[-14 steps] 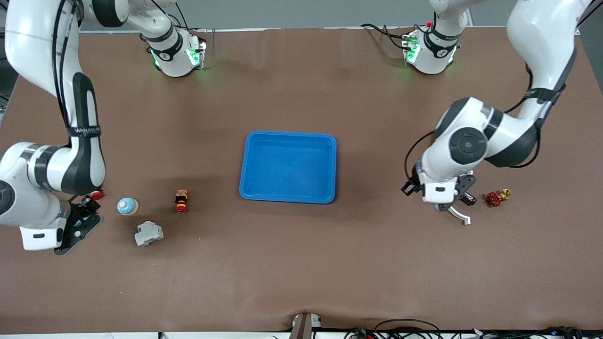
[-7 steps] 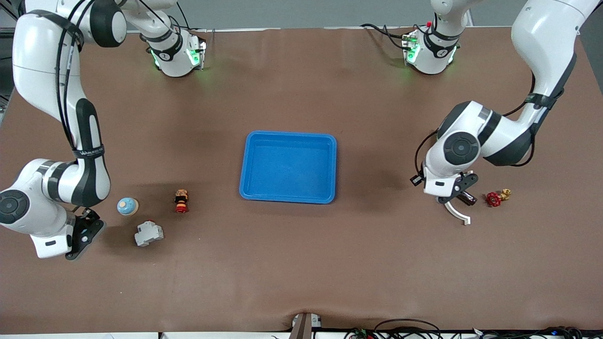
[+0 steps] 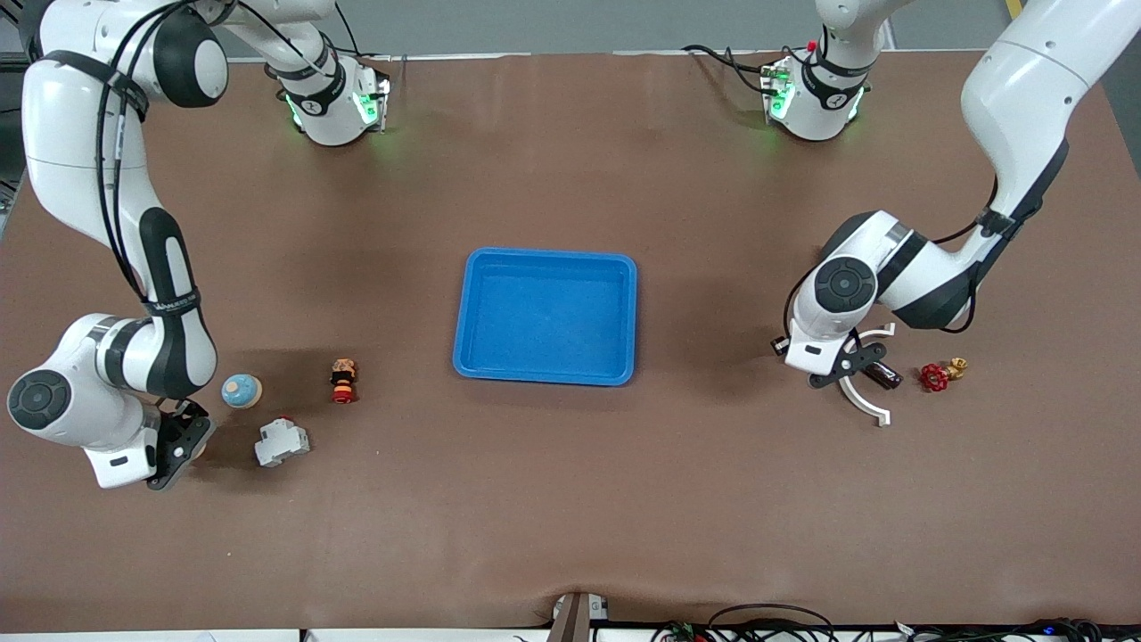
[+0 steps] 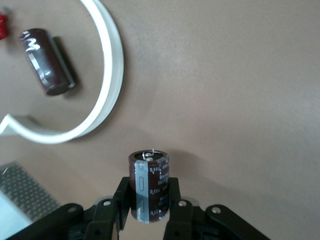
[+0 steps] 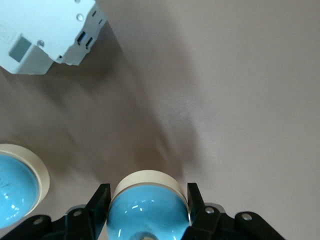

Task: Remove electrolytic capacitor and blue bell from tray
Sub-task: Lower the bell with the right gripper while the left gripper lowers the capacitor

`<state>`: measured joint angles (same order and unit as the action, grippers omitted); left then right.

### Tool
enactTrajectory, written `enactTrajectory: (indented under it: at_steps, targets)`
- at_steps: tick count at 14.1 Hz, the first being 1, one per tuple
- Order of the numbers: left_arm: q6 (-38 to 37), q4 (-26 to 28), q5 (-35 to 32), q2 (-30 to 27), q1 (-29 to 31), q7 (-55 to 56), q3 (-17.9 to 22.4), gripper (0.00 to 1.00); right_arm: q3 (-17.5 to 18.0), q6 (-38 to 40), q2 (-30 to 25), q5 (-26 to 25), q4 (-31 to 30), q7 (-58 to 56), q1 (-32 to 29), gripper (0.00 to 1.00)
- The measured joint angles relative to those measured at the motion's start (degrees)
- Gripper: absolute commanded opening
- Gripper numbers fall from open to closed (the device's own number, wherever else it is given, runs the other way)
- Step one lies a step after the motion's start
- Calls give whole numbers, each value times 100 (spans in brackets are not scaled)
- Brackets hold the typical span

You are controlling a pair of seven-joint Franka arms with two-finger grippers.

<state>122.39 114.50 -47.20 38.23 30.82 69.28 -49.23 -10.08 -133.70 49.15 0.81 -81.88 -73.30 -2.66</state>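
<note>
Two grips hold. The left gripper [image 4: 150, 200] pinches a capacitor [image 4: 149, 181], long axis across its fingers. The right gripper [image 5: 147, 210] clamps a blue bell [image 5: 148, 205], dome toward the wrist.

Even, bright overhead light covers the brown paper-covered table [image 3: 570, 499], and soft, diffuse shadows pool beneath both arms. The glossy blue rectangular plastic tray [image 3: 545, 374] shows faint sheen. In the right wrist view, the pale grey plastic block [image 5: 47, 32] looks slightly soft-focused.

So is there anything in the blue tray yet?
No: in the front view the blue tray shows only its bare blue floor, with no capacitor or bell inside it.
</note>
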Motion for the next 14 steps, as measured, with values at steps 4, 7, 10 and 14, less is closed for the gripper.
enactTrajectory:
  at_steps: [4, 7, 10, 14]
  targets:
    - [358, -2, -429, 274, 129, -111, 77, 0, 19, -109, 139, 0, 37, -3, 0, 12]
    - [519, -6, -446, 282, 129, -293, 176, 0, 19, -153, 164, 0, 48, -3, 0, 32]
    - [554, -21, -446, 281, 132, -451, 226, 20, 20, -178, 181, 3, 62, -1, -1, 100]
    - [564, -64, -447, 282, 132, -487, 239, 100, 24, -176, 183, 29, 90, 8, -5, 100]
